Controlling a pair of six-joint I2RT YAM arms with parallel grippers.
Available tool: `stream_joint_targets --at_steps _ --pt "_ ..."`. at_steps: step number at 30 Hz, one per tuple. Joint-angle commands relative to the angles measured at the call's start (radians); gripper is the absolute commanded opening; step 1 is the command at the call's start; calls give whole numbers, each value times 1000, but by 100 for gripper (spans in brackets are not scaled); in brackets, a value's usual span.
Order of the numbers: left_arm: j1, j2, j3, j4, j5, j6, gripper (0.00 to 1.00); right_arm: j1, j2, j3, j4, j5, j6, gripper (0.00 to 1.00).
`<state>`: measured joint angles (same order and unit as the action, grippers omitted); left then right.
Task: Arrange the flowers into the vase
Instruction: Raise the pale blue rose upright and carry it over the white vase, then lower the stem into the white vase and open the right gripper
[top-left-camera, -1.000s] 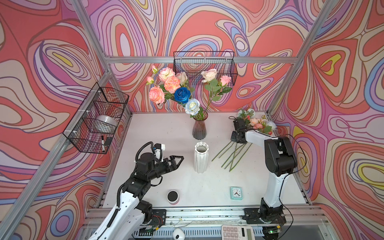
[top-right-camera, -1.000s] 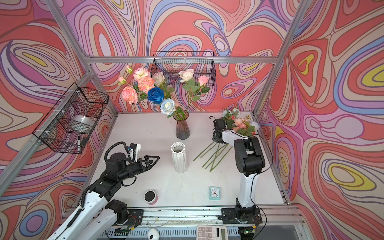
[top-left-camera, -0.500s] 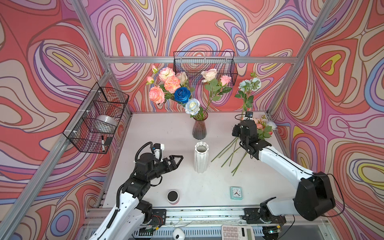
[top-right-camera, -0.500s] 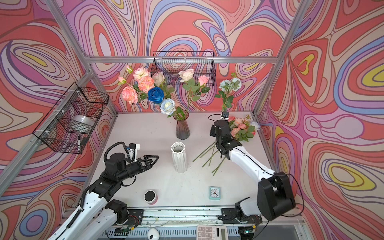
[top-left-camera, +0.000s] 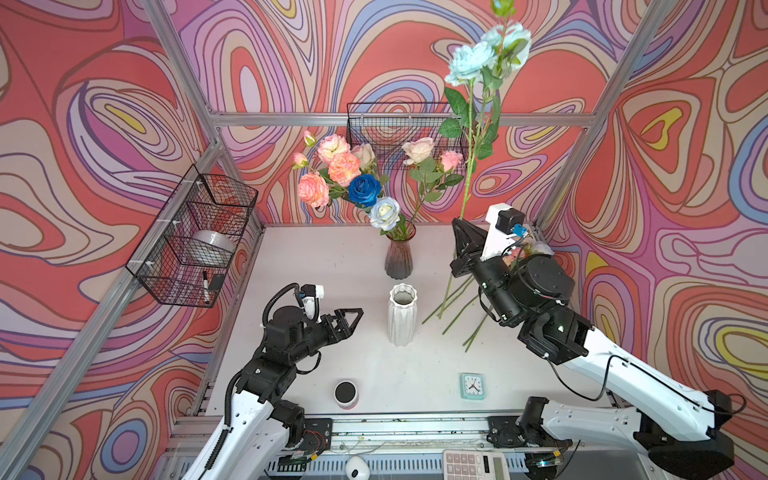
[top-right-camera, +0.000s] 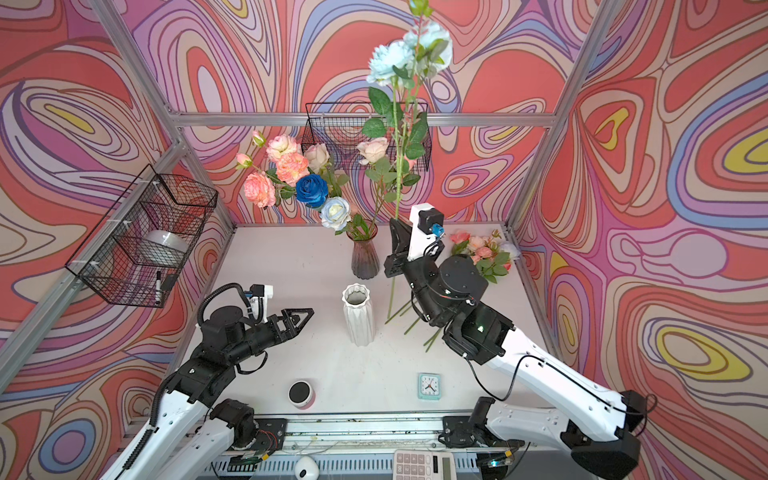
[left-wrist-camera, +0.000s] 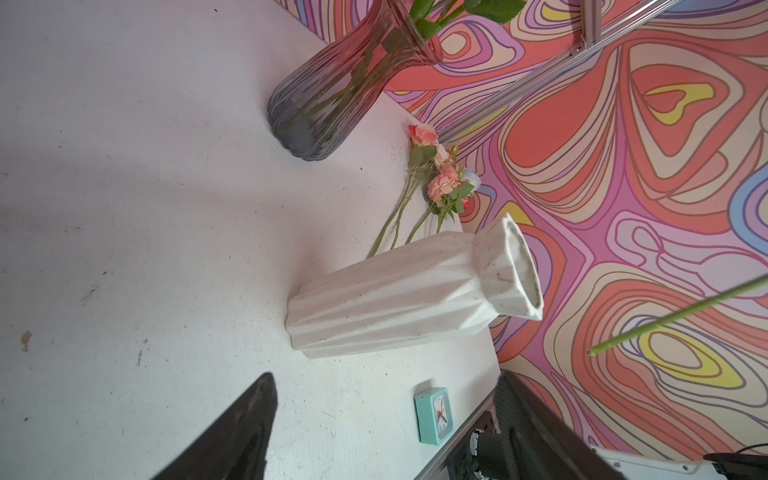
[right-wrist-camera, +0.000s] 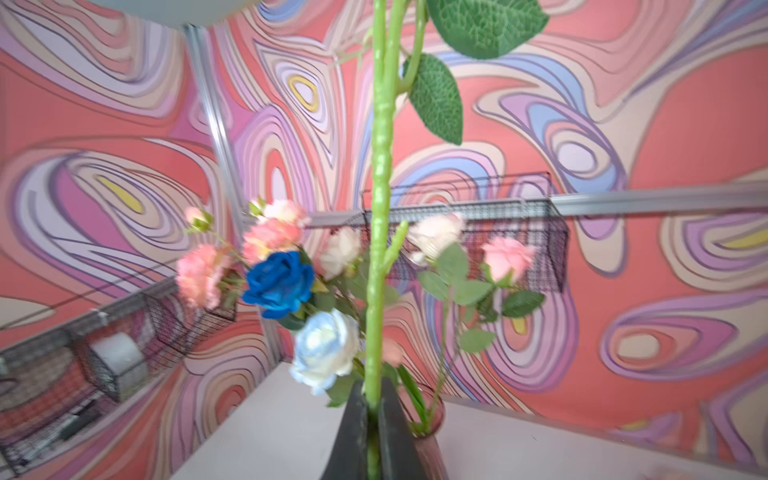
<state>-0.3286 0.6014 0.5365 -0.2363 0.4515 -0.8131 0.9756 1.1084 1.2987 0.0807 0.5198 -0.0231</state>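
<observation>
Raised since the last look: right gripper clamps the pale blue flower upright by its long, green, leafy stem; left gripper stands open beside white vase.

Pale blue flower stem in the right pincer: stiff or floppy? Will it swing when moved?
Probably fairly stiff: the pale blue flower stem stands almost straight above the right pincer, no droop. Likely top-heavy: two big heads and leaves sit far above the grip, so it may sway or pivot.
</observation>
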Motion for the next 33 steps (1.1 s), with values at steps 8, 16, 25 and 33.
stream_joint_targets --at_steps 8,16,25,33 --pt "-6 -17 25 -21 -6 10 84 79 260 143 236 -36 -201 0" --pt "-6 -20 11 -11 2 3 84 80 322 91 325 -3 -220 0" --pt "-6 10 9 23 24 -6 84 80 299 -6 311 14 -167 0" --pt "-6 -3 1 31 34 -13 84 82 220 -208 269 -12 28 20"
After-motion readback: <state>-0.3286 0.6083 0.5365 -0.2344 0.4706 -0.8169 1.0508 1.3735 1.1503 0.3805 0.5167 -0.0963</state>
